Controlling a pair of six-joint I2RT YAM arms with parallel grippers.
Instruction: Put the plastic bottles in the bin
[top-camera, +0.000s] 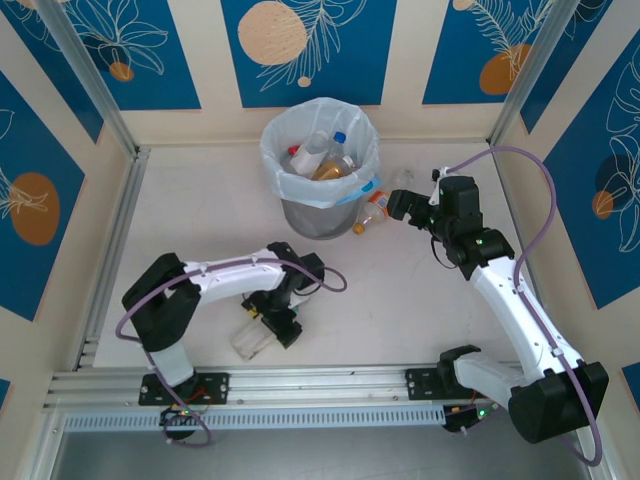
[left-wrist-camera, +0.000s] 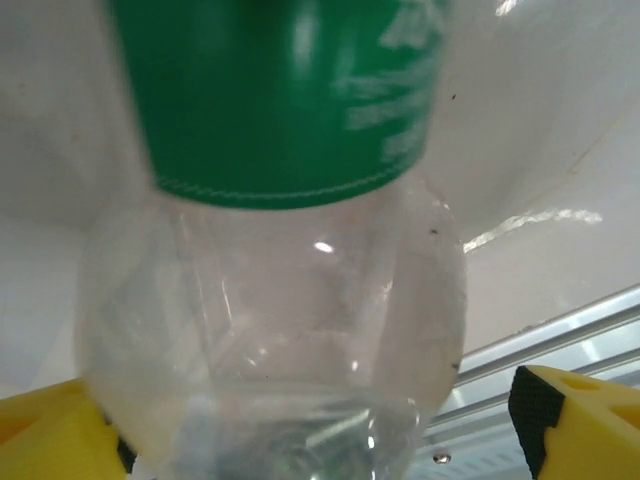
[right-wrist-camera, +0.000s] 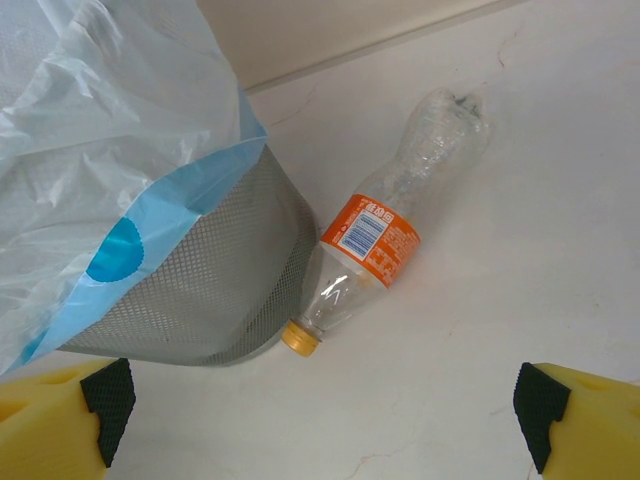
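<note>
A clear plastic bottle (left-wrist-camera: 270, 330) with a green label lies on the table near the front rail, seen from above as a pale shape (top-camera: 250, 338). My left gripper (left-wrist-camera: 310, 435) straddles it, open, with a gap showing at the right fingertip (left-wrist-camera: 575, 420). Another plastic bottle (right-wrist-camera: 375, 240), orange-labelled with a yellow cap, lies on its side against the foot of the bin (right-wrist-camera: 200, 290). My right gripper (right-wrist-camera: 320, 430) hovers open just short of that bottle (top-camera: 372, 212). The bin (top-camera: 320, 215), lined with a white bag, holds several bottles (top-camera: 325, 160).
The bag's blue-edged rim (right-wrist-camera: 130, 230) hangs over the mesh wall beside the orange bottle. An aluminium rail (top-camera: 300, 380) runs along the table's front edge, close to the left gripper (top-camera: 268, 328). Patterned walls enclose the table on three sides.
</note>
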